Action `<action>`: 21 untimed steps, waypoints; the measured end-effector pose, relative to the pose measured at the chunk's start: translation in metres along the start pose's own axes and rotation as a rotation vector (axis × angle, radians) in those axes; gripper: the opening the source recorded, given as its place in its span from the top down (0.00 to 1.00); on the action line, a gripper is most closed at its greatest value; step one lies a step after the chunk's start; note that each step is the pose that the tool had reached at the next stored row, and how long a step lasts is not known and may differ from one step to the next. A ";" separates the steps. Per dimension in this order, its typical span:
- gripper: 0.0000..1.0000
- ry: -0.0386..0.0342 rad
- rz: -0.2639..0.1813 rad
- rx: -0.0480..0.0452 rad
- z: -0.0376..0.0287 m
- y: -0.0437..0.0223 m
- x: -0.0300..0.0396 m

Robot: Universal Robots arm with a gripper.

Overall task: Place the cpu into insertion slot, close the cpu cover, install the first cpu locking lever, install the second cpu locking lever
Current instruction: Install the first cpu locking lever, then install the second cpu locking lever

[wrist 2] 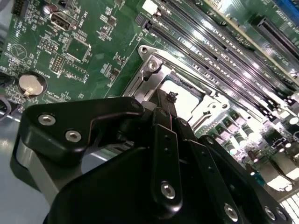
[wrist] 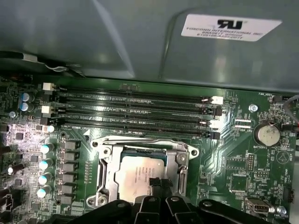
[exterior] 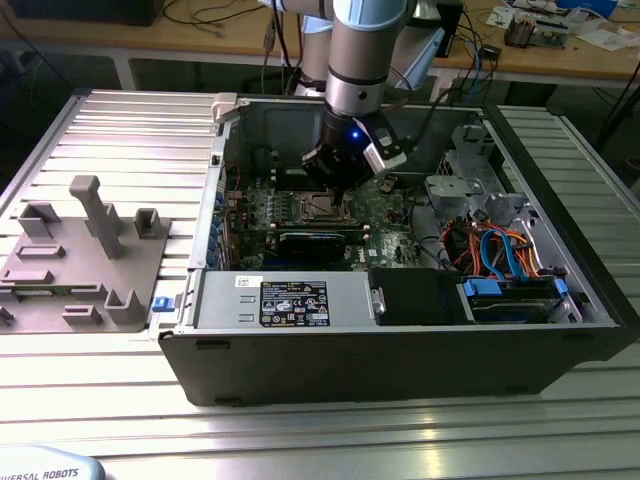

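The cpu [wrist: 138,172] lies in the insertion slot [exterior: 315,207] on the green motherboard, its silver top showing in both wrist views [wrist 2: 189,100]. The cpu cover [wrist: 106,175], a silver frame, lies flat around the chip [wrist 2: 149,74]. My gripper [wrist: 156,183] hangs straight over the socket [exterior: 335,185]. Its black fingertips are shut together with nothing between them, and their points rest at the edge of the chip's top [wrist 2: 170,99]. The gripper body hides the near side of the socket.
Black memory slots [wrist: 135,109] run just beyond the socket, a coin battery [wrist: 266,134] sits to one side. A long black card [exterior: 315,240], the power supply [exterior: 290,300] and a cabled drive cage [exterior: 500,250] crowd the case. A grey fixture plate [exterior: 80,260] lies at the exterior view's left.
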State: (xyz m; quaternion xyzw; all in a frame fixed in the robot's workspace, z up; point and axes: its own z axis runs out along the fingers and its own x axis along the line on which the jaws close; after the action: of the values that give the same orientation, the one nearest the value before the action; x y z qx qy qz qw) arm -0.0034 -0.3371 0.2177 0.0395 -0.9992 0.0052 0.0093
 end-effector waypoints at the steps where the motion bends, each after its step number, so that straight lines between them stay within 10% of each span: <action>1: 0.89 0.0000 0.000 0.0001 -0.0015 0.0000 0.0000; 21: 0.89 0.0000 0.000 0.0007 -0.0252 -0.0002 0.0005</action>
State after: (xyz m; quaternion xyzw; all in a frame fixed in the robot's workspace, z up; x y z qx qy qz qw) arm -0.0034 -0.3371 0.2429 0.0395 -0.9992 0.0056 0.0093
